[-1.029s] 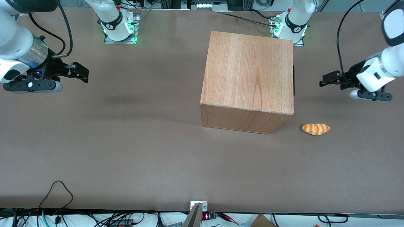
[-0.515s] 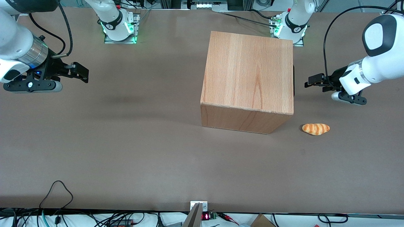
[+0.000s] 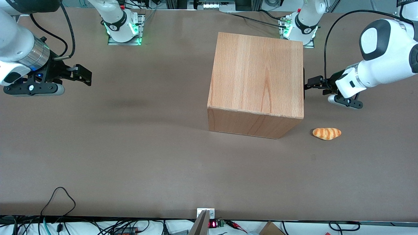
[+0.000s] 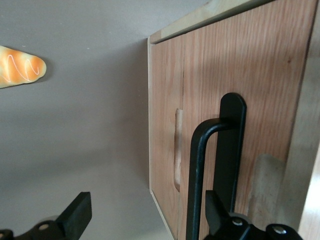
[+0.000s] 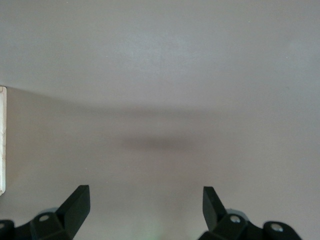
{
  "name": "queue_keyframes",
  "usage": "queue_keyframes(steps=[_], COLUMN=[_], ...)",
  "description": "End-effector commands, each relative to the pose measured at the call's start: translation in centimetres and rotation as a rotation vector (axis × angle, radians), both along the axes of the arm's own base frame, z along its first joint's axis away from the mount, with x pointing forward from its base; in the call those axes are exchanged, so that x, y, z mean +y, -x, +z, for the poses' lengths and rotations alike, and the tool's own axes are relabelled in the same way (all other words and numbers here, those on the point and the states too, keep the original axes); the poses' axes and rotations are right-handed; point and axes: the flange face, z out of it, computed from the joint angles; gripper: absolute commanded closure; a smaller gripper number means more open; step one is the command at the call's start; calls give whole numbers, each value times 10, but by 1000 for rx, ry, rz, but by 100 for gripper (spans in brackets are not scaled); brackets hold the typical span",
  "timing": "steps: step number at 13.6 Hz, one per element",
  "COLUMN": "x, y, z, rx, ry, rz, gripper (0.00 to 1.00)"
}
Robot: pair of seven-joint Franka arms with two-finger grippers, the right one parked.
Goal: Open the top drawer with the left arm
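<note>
Tool (image 4: 145, 220) of the left arm (image 3: 375, 70), fingers spread, nears the black handle (image 4: 212, 170) of the top drawer (image 4: 265, 100), not yet gripped or opened.

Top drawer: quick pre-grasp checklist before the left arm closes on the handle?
1. Gripper at the cabinet face that carries the handle: ok.
2. Fingers open: ok.
3. Black handle between the fingers: ok, though it sits close to one finger, not centred.
4. Top drawer closed, flush with the cabinet: ok.
5. Bread roll clear of the pull path: ok; it lies on the table nearer the front camera than the gripper.
</note>
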Motion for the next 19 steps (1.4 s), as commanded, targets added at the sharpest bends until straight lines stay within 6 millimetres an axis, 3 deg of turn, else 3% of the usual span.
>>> queue_keyframes(steps=[1,11,19], x=[-7,-10,7], y=[7,9,5], z=[0,-25,-39], rx=[-17,-3,18], ry=[23,20,11], rz=[-12,-44,-24], gripper=[0,0,0])
